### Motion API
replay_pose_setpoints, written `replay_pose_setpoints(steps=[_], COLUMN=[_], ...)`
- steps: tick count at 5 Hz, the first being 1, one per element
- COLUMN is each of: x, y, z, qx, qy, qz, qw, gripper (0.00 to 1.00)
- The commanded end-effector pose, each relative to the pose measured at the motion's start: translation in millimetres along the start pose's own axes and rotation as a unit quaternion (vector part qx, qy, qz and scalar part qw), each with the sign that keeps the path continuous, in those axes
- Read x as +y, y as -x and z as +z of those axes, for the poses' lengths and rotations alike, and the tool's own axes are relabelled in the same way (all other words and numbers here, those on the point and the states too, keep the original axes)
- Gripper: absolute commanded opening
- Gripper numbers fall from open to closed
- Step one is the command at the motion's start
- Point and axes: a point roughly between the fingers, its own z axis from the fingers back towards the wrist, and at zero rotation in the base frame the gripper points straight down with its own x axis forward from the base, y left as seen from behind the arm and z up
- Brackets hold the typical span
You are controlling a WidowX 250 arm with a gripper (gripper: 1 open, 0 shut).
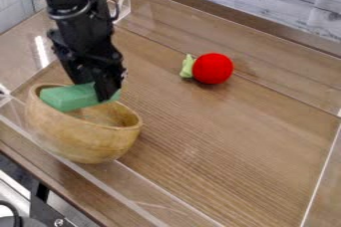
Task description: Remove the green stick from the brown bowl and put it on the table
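Observation:
The green stick (70, 98) is a flat light green block, held level just above the rim of the brown bowl (86, 131). My gripper (102, 92) points straight down and is shut on the stick's right end, over the bowl's far side. The bowl's inside shows nothing else in it. The wood-grain table (226, 131) spreads out to the right of the bowl.
A red ball (212, 68) with a small yellow-green bit (188, 66) lies on the table to the right, beyond the bowl. Low clear acrylic walls (173, 203) edge the tabletop, and the bowl sits close to the front-left wall.

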Motion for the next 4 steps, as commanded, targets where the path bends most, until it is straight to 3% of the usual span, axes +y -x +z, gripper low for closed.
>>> replay_pose_setpoints(steps=[1, 2, 3, 4], x=[-1, -29, -75, -109], y=[-20.2, -29.0, -43.4, -55.6], z=[9.5, 14.8, 14.8, 2.2], qx=[-0.02, -0.023, -0.023, -0.013], qy=[-0.006, -0.006, -0.002, 0.009], qz=[0.013, 0.027, 0.025, -0.004], qw=[0.9997, 0.9994, 0.9994, 0.9999], gripper=[0.0, 0.0, 0.0, 0.0])
